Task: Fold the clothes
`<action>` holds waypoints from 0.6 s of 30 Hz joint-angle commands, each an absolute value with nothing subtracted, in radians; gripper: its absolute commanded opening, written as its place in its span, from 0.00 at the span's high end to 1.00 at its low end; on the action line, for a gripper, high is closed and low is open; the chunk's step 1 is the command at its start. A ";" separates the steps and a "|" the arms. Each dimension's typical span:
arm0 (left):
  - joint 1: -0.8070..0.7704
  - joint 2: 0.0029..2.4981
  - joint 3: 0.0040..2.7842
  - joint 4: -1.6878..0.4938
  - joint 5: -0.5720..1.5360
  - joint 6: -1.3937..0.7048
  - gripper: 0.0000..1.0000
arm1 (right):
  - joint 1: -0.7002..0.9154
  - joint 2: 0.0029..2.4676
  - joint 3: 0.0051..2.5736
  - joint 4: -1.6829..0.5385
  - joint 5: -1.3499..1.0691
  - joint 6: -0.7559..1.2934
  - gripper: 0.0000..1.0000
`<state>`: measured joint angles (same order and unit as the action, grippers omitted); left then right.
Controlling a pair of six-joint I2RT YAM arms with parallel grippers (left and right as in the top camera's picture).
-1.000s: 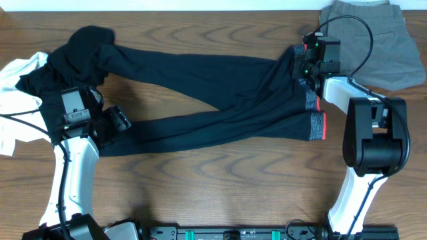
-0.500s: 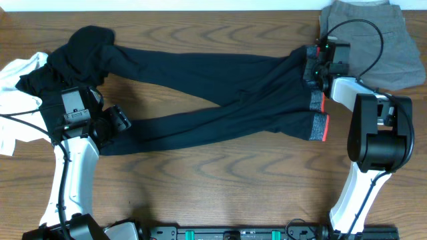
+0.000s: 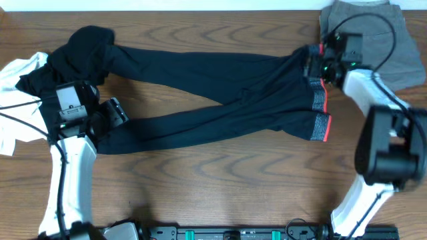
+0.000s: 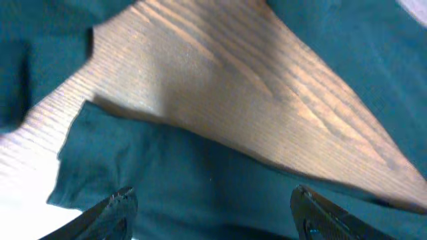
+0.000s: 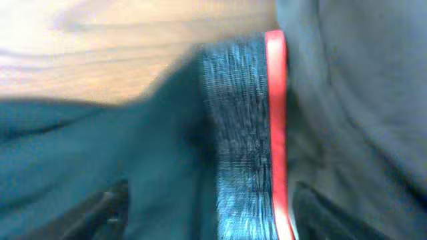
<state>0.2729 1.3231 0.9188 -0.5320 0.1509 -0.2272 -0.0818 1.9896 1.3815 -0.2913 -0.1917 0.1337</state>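
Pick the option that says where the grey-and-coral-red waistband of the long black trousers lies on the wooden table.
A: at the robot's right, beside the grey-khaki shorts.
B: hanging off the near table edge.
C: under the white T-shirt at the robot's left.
A: the grey-and-coral-red waistband of the long black trousers lies at the right end of the table, beside the grey-khaki shorts.

I'm looking down on a brown wooden counter (image 3: 220, 173), its strong wavy grain running side to side. Along the far edge I can see a thin white strip (image 3: 200, 4). In the left wrist view, soft light gleams off the bare wood.
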 commanded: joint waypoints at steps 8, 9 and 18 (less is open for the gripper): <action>0.271 1.069 0.988 -0.797 0.149 -0.390 0.24 | -0.043 1.543 1.444 -0.783 -0.227 0.307 0.01; 0.271 1.065 0.988 -0.844 0.149 -0.423 0.24 | -0.036 1.525 1.444 -0.864 -0.200 0.355 0.01; 0.271 1.137 0.949 -1.013 -0.049 -0.505 0.24 | 0.015 1.510 1.386 -1.197 0.134 0.843 0.01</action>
